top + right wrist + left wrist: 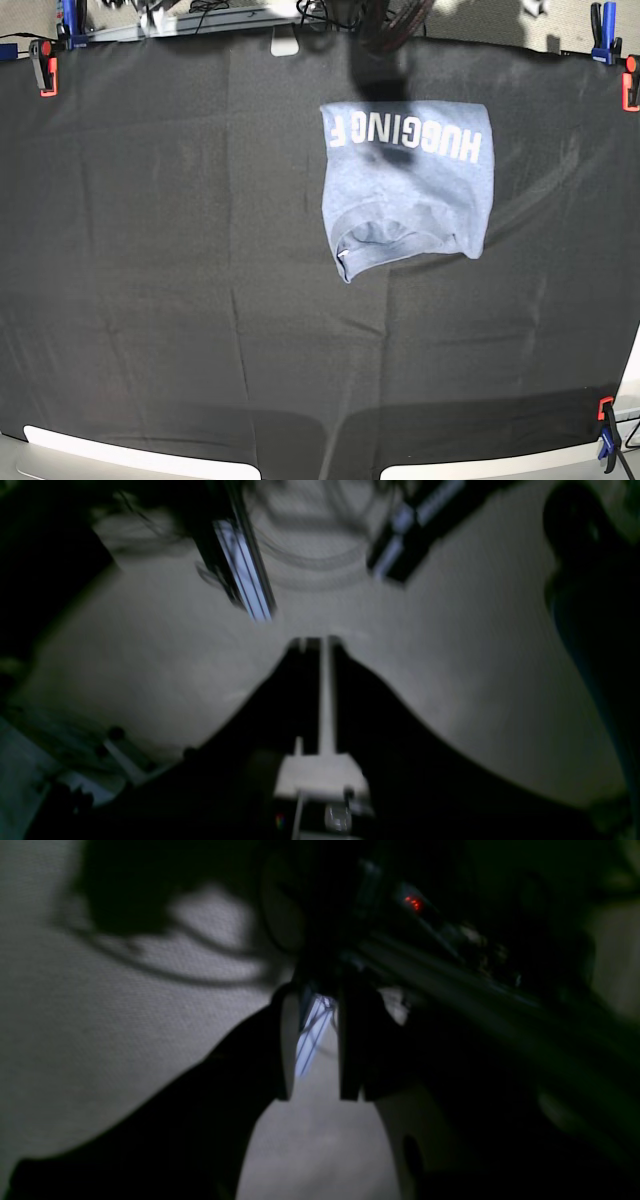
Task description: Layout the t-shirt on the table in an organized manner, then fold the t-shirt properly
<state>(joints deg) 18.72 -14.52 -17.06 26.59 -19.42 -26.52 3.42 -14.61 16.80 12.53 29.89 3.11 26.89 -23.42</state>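
The left gripper (316,1097) hangs with dark jaws parted, holding nothing; the right gripper (320,645) looks nearly closed, empty; the folded blue-grey cotton t-shirt (405,185) lies on the black cloth table (160,280).

The light blue-grey cotton t-shirt (408,180) lies folded into a compact rectangle in the upper right-centre of the base view, white "HUGGING F" lettering upside down along its top edge, ribbed collar at its lower left. It rests flat on the wrinkled black cloth table (160,300), which fills the frame.
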